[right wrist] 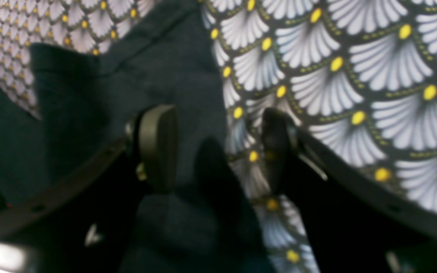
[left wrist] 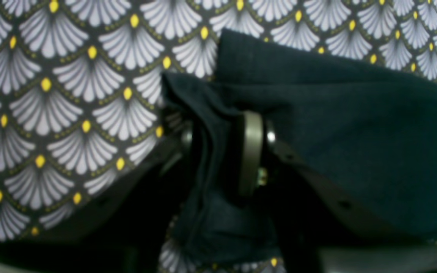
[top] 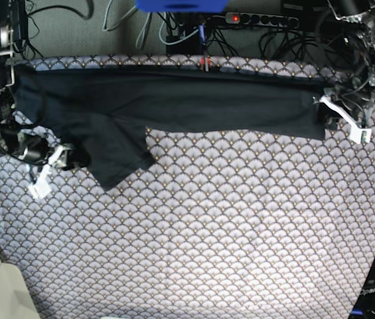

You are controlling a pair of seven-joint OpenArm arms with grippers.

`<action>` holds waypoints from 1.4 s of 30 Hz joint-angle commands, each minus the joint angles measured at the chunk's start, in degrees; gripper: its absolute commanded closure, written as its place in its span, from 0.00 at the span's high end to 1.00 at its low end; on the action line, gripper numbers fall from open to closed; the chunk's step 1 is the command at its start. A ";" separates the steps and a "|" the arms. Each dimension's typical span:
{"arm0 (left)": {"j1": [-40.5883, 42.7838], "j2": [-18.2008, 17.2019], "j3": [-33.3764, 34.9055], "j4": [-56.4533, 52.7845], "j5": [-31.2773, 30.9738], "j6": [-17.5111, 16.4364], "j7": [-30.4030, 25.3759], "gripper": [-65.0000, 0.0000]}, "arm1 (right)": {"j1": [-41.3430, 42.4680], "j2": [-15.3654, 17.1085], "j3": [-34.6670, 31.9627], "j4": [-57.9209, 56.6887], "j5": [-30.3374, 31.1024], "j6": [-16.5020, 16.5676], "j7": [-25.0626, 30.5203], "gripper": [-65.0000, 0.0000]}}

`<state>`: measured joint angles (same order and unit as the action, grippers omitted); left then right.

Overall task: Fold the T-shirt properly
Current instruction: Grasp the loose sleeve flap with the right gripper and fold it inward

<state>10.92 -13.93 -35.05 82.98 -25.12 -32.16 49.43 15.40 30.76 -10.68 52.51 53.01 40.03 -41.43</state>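
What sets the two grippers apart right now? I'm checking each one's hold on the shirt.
The left gripper has its jaws pinched on a bunched fold of the T-shirt, at the shirt's narrow end. The right gripper stands with a wide gap between its jaws, showing cloth and tablecloth, by the spread sleeve; no pinch shows. Both sit at opposite ends of the stretched shirt.

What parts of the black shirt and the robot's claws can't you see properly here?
- Left wrist view: the T-shirt wraps the left gripper, hiding one finger; blurry.
- Right wrist view: the right gripper is blurred, so any cloth contact is unclear.
- Base view: the shirt's far edge blends into the tablecloth border; both grippers too small.
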 commanded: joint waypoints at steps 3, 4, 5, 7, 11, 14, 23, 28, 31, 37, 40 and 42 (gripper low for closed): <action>-0.41 -0.70 -0.25 0.84 -0.41 -0.15 -0.33 0.24 | -3.57 -0.83 -0.44 5.91 -1.89 -0.03 -5.12 0.55; -0.41 -0.70 -0.25 0.76 -0.41 -0.15 -0.33 0.24 | -4.63 -1.18 -0.44 8.81 -1.89 -0.03 -5.65 0.53; -0.41 -0.70 -0.25 0.76 -0.41 -0.15 -0.33 0.24 | -5.60 -1.36 -0.44 11.18 -1.89 -0.03 -6.09 0.50; -0.41 -0.70 -0.25 0.76 -0.33 -0.15 -0.33 0.24 | -6.56 -1.71 -0.36 14.08 -1.89 -0.03 -6.70 0.45; -0.32 -0.70 -0.25 0.84 -0.33 -0.15 -0.33 0.24 | -6.74 -1.71 -0.36 14.70 -1.98 -0.03 -6.70 0.33; -0.15 -0.70 -0.25 0.67 -0.24 -0.15 -0.33 0.24 | -6.56 -1.36 -0.44 14.70 -1.98 -0.03 -6.61 0.22; -0.06 -0.70 -0.07 0.49 -0.15 -0.15 -0.33 0.24 | -4.28 -0.04 -0.44 15.05 -1.98 -0.03 -6.70 0.00; -0.06 -0.70 0.01 0.49 -0.15 -0.23 -0.33 0.24 | -4.63 1.46 -0.44 20.68 -1.98 -0.03 -6.79 0.00; -0.06 -0.70 0.01 0.49 -0.15 -0.23 -0.33 0.24 | -7.35 2.60 -0.36 27.88 -1.98 -0.03 -8.46 0.00; 0.03 -0.70 0.01 0.49 -0.15 -0.23 -0.33 0.24 | -15.97 3.92 -0.36 44.15 -1.98 -0.03 -8.72 0.00; 0.03 -0.70 0.01 0.49 -0.15 -0.23 -0.33 0.24 | -19.49 4.62 -0.36 48.98 -1.98 -0.03 -8.72 0.00; 0.12 -0.70 0.01 0.49 -0.15 -0.23 -0.33 0.24 | -21.24 5.59 -0.36 50.57 -1.98 -0.03 -8.37 0.00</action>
<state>11.11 -13.93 -34.83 82.85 -25.12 -32.16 49.21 -6.39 35.42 -11.60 102.37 49.98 39.79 -50.81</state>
